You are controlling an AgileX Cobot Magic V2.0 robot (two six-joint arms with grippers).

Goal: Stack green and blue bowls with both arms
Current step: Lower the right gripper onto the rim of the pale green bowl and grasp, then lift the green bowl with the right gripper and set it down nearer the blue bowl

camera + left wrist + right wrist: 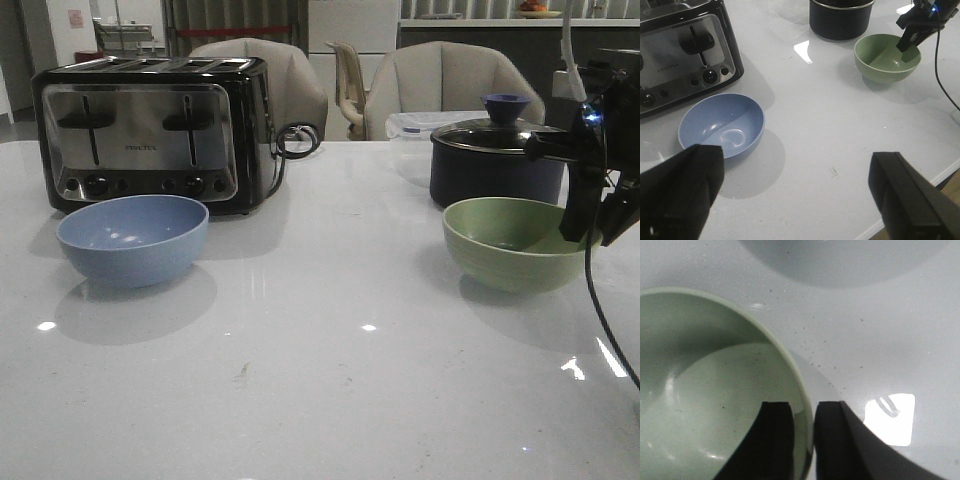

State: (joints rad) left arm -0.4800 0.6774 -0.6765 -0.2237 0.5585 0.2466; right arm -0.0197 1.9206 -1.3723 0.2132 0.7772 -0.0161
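Lower left of the front view sits the blue bowl (pixel 133 239), before the toaster (pixel 150 130). Only the left wrist view shows the left gripper (pixel 795 192), spread wide above the table (pixel 330 350). At right, the right gripper (pixel 802 440) reaches down, pinching the green bowl (pixel 515 243) rim.

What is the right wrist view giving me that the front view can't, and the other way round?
Right wrist only: the right gripper has one finger inside and one outside the green bowl's rim, close together on the wall.
Front only: the blue bowl by the toaster, and the saucepan behind the green bowl.
Both: the green bowl upright on the white table.
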